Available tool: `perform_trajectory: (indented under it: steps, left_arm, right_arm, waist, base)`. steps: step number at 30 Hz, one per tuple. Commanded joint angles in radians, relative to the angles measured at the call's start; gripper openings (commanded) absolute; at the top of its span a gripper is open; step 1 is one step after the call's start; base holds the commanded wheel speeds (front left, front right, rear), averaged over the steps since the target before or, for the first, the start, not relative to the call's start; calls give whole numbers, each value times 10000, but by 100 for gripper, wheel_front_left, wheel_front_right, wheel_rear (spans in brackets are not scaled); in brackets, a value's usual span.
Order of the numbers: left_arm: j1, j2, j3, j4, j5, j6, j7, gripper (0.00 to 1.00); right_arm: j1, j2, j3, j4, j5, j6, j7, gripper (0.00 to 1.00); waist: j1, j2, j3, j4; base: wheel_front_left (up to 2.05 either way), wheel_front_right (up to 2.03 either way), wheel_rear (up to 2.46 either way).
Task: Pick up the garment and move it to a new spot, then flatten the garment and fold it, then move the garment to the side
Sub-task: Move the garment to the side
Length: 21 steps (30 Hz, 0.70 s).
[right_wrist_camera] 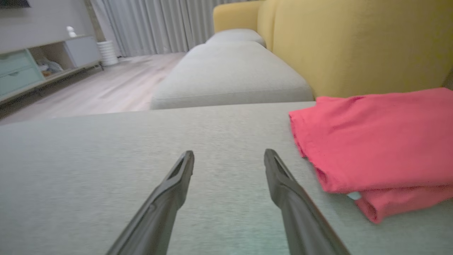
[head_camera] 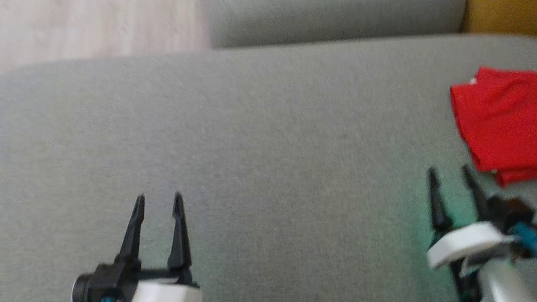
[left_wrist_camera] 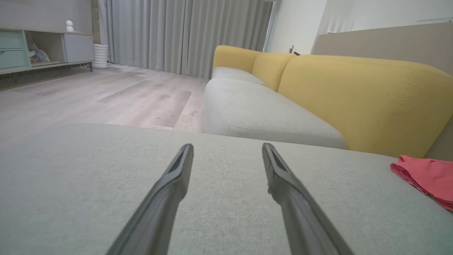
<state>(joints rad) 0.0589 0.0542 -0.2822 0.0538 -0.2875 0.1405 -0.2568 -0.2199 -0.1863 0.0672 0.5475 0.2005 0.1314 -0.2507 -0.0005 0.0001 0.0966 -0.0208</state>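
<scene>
Folded red garment (head_camera: 504,123) parked on the right side of the grey cushion (head_camera: 268,146), job looks nearly done

Left gripper (head_camera: 159,196) hovers over the cushion's near-left part, fingers spread wide. The right gripper (head_camera: 448,170) is spread too, holding nothing, over the cushion's near-right part just short of the garment. My worry: if that right arm swings across the cushion's right side, a finger could snag the top layer and wreck the fold.

A home living room is indicated by a yellow-backed, grey-cushioned sofa (left_wrist_camera: 354,95), grey pleated curtains (left_wrist_camera: 177,32) at upper left, a low mint-drawered sideboard (left_wrist_camera: 14,49) and pale wood-plank flooring (left_wrist_camera: 106,95).
</scene>
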Motion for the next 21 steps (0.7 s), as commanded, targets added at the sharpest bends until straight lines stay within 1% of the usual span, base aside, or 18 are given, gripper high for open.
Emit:
perform_trajectory:
  steps: [1,3,6,10,15,21]
  left_arm:
    - [-1,-40,445,-251,110,-61,-49,100]
    - [197,-40,618,-197,284,-225,-49,100]
    - [479,-40,925,-117,510,-410,-49,100]
    - [770,-40,1300,-79,907,-545,-49,100]
    - [1032,-40,1612,60,1146,-803,-49,100]
    - [1149,-40,1780,265,1349,-1111,-49,100]
  right_arm:
    - [130,33,369,-600,36,-7,-109,100]
    - [694,326,379,-1083,-25,-7,-109,100]
    - [1462,634,366,-1934,-653,-7,-109,100]
    - [2345,1061,251,-2746,-1040,-7,-109,100]
    - [2865,1269,460,-2782,-1153,-7,-110,100]
    - [2973,1340,645,-2698,-1249,-7,-110,100]
  waist:
    - [5,-1,-1133,721]
    - [5,-1,-1398,880]
    - [5,-1,-1713,1031]
    - [5,-1,-1961,1062]
    - [5,-1,-2187,972]
    - [5,-1,-2260,818]
  base:
    - [0,0,0]
    - [0,0,0]
    - [0,0,0]
    - [0,0,0]
    - [0,0,0]
    - [0,0,0]
